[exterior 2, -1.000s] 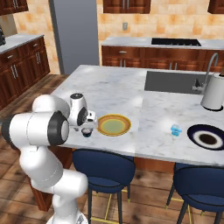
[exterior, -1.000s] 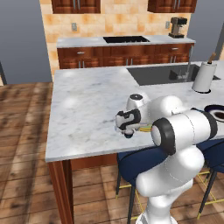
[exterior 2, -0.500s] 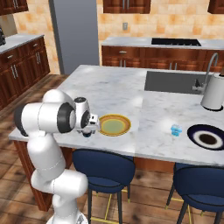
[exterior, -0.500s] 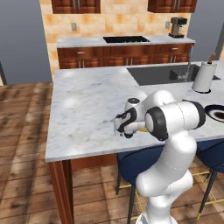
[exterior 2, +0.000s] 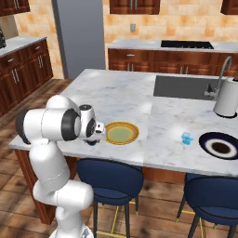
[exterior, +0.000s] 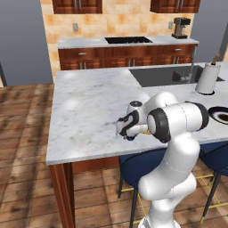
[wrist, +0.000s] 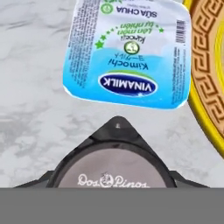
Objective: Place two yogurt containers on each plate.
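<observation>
Kitchen interior. Floor (exterior: 26, 133): brown wood planks. Back wall (exterior: 116, 18): orange-tan tile, with a grey outlet plate (exterior: 75, 27). Dark wood upper cabinets (exterior: 76, 5) along the top edge; matching lower cabinets (exterior: 120, 57) under a pale back counter (exterior: 89, 41) carrying a black cooktop (exterior: 127, 39) and a coffee machine (exterior: 179, 26). Tall grey doorway (exterior 2: 79, 37) left of that counter. Central island (exterior: 84, 102): white-grey marble top on a wood base, with a dark sink (exterior 2: 183, 87) and faucet (exterior 2: 223, 69) set toward its far right corner. Blue stools (exterior 2: 109, 179) with yellow foot rings stand along its near edge. Lighting even
</observation>
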